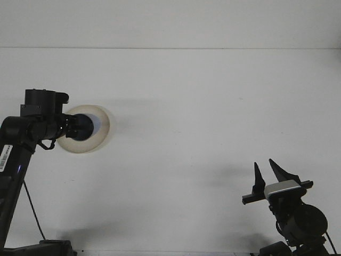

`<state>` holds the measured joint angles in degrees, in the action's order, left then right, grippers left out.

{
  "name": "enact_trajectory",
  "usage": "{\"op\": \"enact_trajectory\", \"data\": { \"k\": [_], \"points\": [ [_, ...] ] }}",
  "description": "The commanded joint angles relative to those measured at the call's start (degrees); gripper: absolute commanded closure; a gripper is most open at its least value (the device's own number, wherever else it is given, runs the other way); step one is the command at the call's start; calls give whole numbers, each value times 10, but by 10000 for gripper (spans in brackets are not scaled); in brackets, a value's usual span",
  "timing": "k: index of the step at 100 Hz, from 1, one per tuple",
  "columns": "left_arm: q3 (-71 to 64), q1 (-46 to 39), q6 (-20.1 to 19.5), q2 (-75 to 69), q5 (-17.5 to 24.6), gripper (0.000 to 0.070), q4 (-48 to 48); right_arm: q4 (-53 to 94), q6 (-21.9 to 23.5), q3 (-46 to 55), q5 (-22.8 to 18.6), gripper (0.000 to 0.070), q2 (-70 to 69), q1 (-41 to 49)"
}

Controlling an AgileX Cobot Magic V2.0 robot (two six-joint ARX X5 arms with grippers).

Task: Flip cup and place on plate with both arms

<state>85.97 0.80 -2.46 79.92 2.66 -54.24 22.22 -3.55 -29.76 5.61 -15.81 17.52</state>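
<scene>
While left gripper point(85, 127) clasps cup point(96, 120) over plate point(102, 133), right gripper point(267, 172) gapes.

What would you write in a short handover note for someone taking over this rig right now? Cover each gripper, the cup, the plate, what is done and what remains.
Left gripper: shut on the blue cup, held over the cream plate at the table's left.
Right gripper: open, empty, parked near the lower right, far from the plate.
Done: cup picked up and brought to the plate.
Left: set the cup down on the plate and let go. Whether it already touches the plate, or which way up it is, cannot be told from this view.
</scene>
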Motion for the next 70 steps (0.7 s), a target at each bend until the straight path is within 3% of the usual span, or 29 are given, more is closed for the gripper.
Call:
{"op": "enact_trajectory", "data": {
  "k": [1, 70],
  "points": [
    [10, -20, -15, 25, -3, 687, 0, -7, 3, -4, -2, 415, 0, 1],
    [10, -103, -40, 204, -3, 684, 60, -6, 3, -4, -2, 415, 0, 1]
  ]
}}
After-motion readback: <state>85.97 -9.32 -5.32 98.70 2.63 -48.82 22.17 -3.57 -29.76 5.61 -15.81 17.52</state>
